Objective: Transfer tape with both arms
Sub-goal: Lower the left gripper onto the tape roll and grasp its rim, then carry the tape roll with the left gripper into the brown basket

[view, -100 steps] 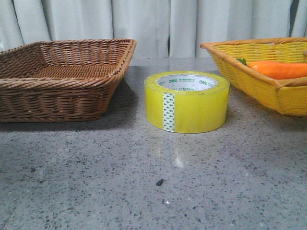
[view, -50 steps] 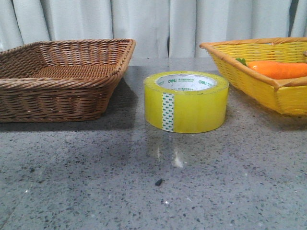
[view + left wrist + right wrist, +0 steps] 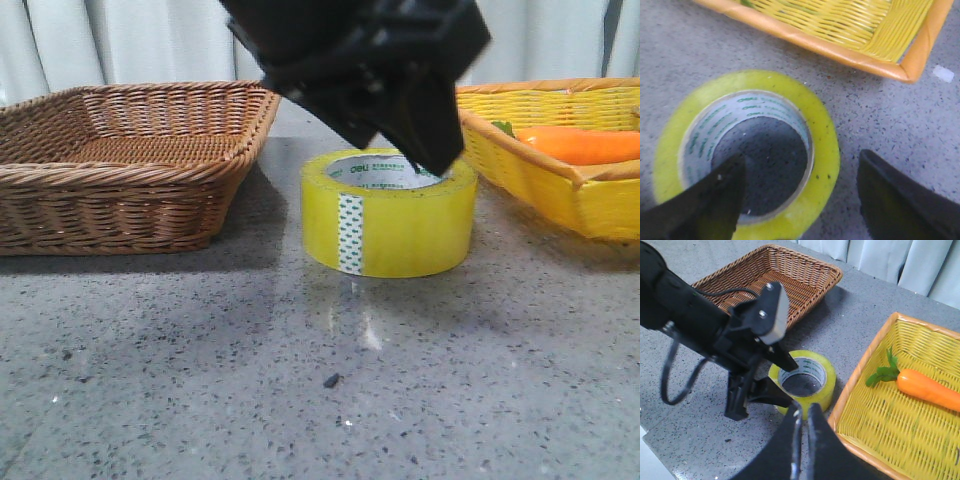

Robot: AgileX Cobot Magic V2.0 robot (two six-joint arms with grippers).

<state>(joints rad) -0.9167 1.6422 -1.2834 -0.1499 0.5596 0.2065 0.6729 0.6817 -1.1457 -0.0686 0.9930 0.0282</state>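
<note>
The left tool (image 3: 800, 195) above the tape (image 3: 822, 145).

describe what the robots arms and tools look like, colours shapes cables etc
Both are matte black. The left arm's tool has angular, wedge-shaped fingers, a pale grey block mounted on its wrist, and a loose black cable looping beside it. The right tool shows two narrow, tapering black fingers. No sleeves or printed markings show.

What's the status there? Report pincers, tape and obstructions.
Left pincer open, above the tape. Right pincer shut, empty, held high. Tape flat on table between baskets. Nothing in the way.
</note>
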